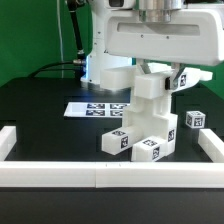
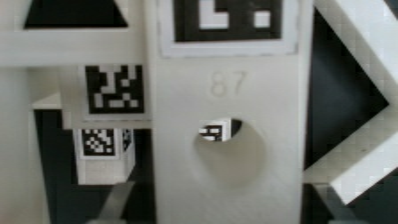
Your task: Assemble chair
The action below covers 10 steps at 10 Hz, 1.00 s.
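The partly built chair stands at the table's middle as a stack of chunky white blocks with black-and-white tags on its front faces. My gripper comes down from above, shut on a white chair part that sits on top of the stack. In the wrist view this white chair part fills the middle, with a large tag at one end and a round hole showing a small tag behind it. My gripper has a grey finger pressed against each side of it.
A small loose tagged white block lies at the exterior view's right, with another tagged piece behind the arm. The marker board lies flat at the back left. A low white border rail runs along the front and both sides.
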Each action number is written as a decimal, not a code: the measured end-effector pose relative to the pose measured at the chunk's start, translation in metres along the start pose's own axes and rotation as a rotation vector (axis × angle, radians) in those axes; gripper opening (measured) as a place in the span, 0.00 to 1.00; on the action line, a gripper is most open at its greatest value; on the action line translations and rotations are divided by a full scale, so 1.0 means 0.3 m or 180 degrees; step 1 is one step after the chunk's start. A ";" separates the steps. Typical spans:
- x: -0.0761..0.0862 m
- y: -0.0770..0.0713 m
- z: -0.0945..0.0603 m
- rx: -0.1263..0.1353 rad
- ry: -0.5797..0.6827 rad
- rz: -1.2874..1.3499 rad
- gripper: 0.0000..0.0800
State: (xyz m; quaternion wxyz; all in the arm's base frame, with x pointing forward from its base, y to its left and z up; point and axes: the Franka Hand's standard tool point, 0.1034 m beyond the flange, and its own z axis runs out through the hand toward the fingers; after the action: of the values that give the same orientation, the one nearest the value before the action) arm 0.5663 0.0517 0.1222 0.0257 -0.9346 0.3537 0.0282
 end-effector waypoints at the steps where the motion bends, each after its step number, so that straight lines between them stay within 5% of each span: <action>1: -0.003 -0.002 0.000 0.0000 0.0000 -0.0007 0.36; 10: -0.028 0.024 0.036 -0.0034 -0.0010 -0.0037 0.36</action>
State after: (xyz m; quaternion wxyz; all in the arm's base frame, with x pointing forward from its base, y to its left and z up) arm 0.5550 0.0526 0.1117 0.0214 -0.9367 0.3481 0.0314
